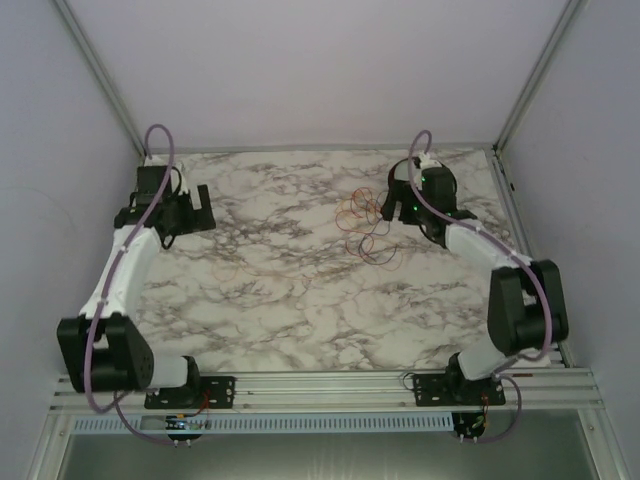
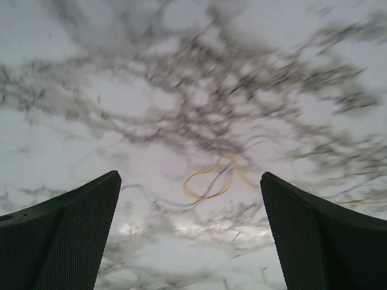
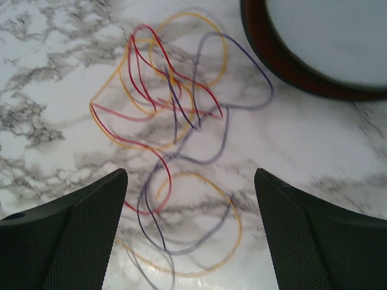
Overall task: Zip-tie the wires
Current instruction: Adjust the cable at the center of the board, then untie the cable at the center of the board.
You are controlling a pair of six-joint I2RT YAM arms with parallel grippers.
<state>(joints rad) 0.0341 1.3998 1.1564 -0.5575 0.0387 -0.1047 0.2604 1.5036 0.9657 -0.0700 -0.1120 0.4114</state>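
The wires (image 1: 365,225) lie in a loose tangle of red, orange, yellow and dark loops on the marble table, right of centre. In the right wrist view the wires (image 3: 175,121) spread from between my fingers up to near the top edge. My right gripper (image 3: 190,235) is open and empty, with some loops between its jaws; in the top view the right gripper (image 1: 393,206) is at the tangle's right edge. My left gripper (image 1: 197,210) is far to the left, open and empty. In the left wrist view the left gripper (image 2: 190,241) faces a small yellow and grey wire loop (image 2: 208,181) on the table.
A dark-rimmed round white dish (image 3: 326,48) sits just beyond the wires, at the top right of the right wrist view. The marble table (image 1: 290,290) is fenced by walls on three sides. A metal rail (image 1: 330,385) carries both arm bases at the near edge.
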